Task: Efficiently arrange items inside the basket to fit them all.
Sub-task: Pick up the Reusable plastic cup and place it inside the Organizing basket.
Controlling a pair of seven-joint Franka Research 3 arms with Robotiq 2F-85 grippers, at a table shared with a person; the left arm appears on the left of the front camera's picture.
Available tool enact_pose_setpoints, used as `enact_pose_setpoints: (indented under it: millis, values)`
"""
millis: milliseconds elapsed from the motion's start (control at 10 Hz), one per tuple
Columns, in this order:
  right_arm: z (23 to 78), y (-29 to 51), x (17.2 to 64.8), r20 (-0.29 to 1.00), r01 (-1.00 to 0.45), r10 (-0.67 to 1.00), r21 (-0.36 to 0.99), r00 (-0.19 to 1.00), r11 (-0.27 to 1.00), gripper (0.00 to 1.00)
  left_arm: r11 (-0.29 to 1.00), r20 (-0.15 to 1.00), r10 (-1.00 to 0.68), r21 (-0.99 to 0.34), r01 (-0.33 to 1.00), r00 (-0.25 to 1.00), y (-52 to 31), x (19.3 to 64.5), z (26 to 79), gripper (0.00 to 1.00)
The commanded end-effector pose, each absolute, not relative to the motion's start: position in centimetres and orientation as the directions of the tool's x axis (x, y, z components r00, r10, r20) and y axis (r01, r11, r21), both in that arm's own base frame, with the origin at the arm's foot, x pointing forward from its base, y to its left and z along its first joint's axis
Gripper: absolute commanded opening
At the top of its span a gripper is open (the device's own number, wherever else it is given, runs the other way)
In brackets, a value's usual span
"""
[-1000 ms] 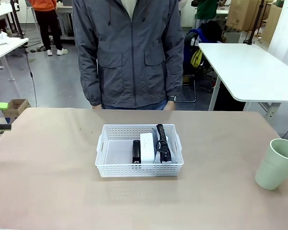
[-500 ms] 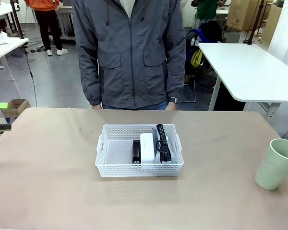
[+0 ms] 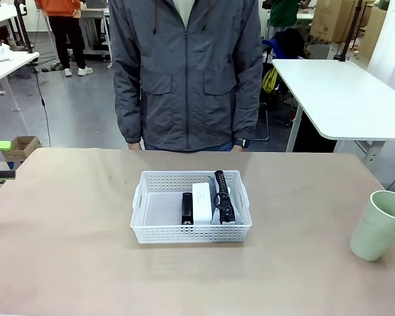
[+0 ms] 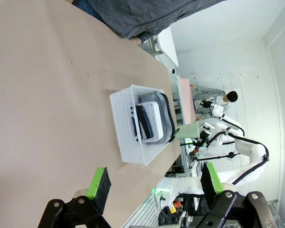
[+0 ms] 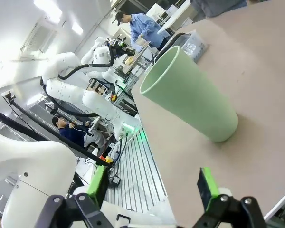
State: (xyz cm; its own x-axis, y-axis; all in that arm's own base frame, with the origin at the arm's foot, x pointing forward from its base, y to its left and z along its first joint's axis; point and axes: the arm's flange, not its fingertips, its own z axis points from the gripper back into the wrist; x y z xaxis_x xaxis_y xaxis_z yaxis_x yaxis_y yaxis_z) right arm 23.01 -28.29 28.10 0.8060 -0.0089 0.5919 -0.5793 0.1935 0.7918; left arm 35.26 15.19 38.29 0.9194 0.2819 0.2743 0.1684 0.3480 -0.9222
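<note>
The white lattice basket (image 3: 191, 234) stands mid-table. Inside it, side by side toward its right end, are a black stapler (image 3: 187, 209), a white box (image 3: 201, 203) and the grey pouch, its black strap (image 3: 220, 189) on top. A pale green cup (image 3: 380, 225) stands upright near the table's right edge, outside the basket. My left gripper (image 4: 155, 183) is open, well away from the basket (image 4: 123, 128), with nothing between its fingers. Open too is my right gripper (image 5: 152, 185), close in front of the cup (image 5: 190, 92) and apart from it.
A person in a grey jacket (image 3: 184, 72) stands at the table's far edge, arms hanging down. Bare brown tabletop (image 3: 66, 224) lies all around the basket. A white table (image 3: 342, 99) stands beyond at the right.
The person has shifted slightly to the right. The basket, its contents and the cup have not moved.
</note>
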Motion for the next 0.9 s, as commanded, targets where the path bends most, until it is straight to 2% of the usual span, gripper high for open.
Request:
enact_pose_setpoints:
  millis: [0,100,200,300,500,700,800]
  values:
    - [28.1,-28.3,23.0,0.591,-0.579,-0.009,0.792,0.807,0.193,1.0,0.351,0.26,0.283,-0.924,0.153,0.923,15.0,35.0,38.5,1.0]
    - [28.4,-27.3,23.7,0.731,-0.728,0.049,0.668,0.681,0.153,1.0,0.351,0.26,0.283,-0.924,0.153,0.923,15.0,35.0,38.5,1.0]
    - [28.1,-26.9,24.1,0.835,-0.831,0.078,0.524,0.545,0.187,1.0,0.351,0.26,0.283,-0.924,0.153,0.923,15.0,35.0,38.5,1.0]
    - [27.3,-26.5,24.0,0.895,-0.892,0.081,0.423,0.439,0.16,1.0,0.351,0.26,0.283,-0.924,0.153,0.923,15.0,35.0,38.5,1.0]
    - [25.6,-25.4,23.6,0.939,-0.956,0.198,0.255,0.28,0.142,1.0,0.351,0.26,0.283,-0.924,0.153,0.923,15.0,35.0,38.5,1.0]
    - [24.5,-24.2,23.7,0.967,-0.992,0.245,0.049,0.076,0.115,1.0,0.351,0.26,0.283,-0.924,0.153,0.923,15.0,35.0,38.5,1.0]
    - [24.2,-23.5,23.8,0.965,-0.991,0.261,-0.006,0.03,0.136,1.0,0.351,0.26,0.283,-0.924,0.153,0.923,15.0,35.0,38.5,1.0]
